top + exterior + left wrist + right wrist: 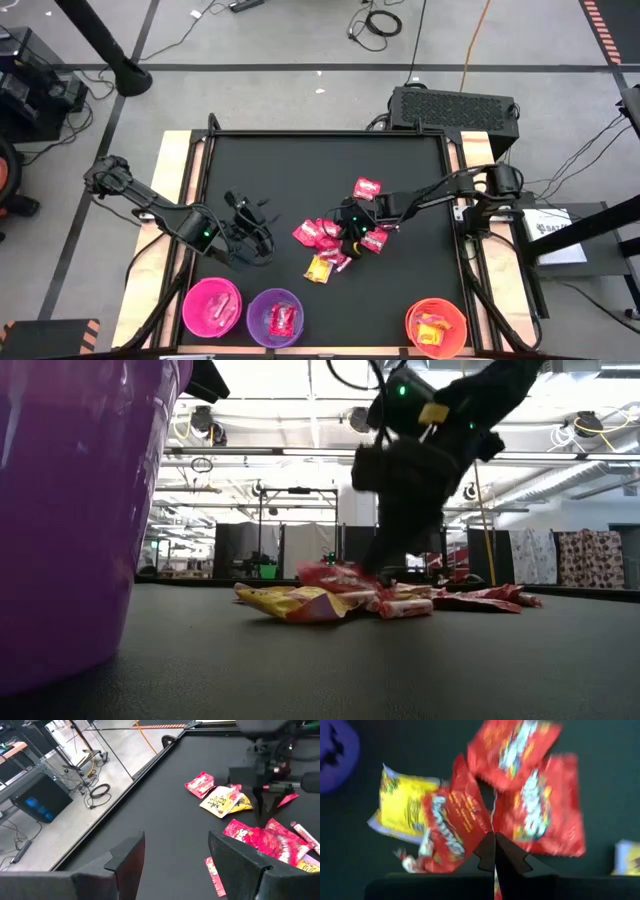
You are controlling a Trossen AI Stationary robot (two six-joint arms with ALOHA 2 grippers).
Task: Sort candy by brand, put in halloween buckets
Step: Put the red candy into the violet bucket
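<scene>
The candy pile (325, 238) lies mid-table: red packets, one yellow packet (319, 268) at its near edge, and one red packet (367, 187) apart on the far side. My right gripper (352, 240) stands over the pile, fingers pointing down and shut. It reaches down onto the packets in the low view (392, 572). My left gripper (250, 238) hovers open to the left of the pile, touching nothing. The pink bucket (212, 307), purple bucket (275, 317) and orange bucket (437, 327) stand along the near edge, each holding some candy. My right gripper (494, 845) comes from above, pointing down, with its fingertips closed among the red packets. A thin red sliver (495, 889) shows between the fingers, so a red packet's edge is pinched. Which packet it is, and whether it is off the table, I cannot tell.
In the left wrist view the pile (265, 840) and a yellow packet (225, 802) lie ahead of the open fingers, with the right arm beyond. The purple bucket (70, 510) fills the low view's left. Bare black mat lies between pile and buckets.
</scene>
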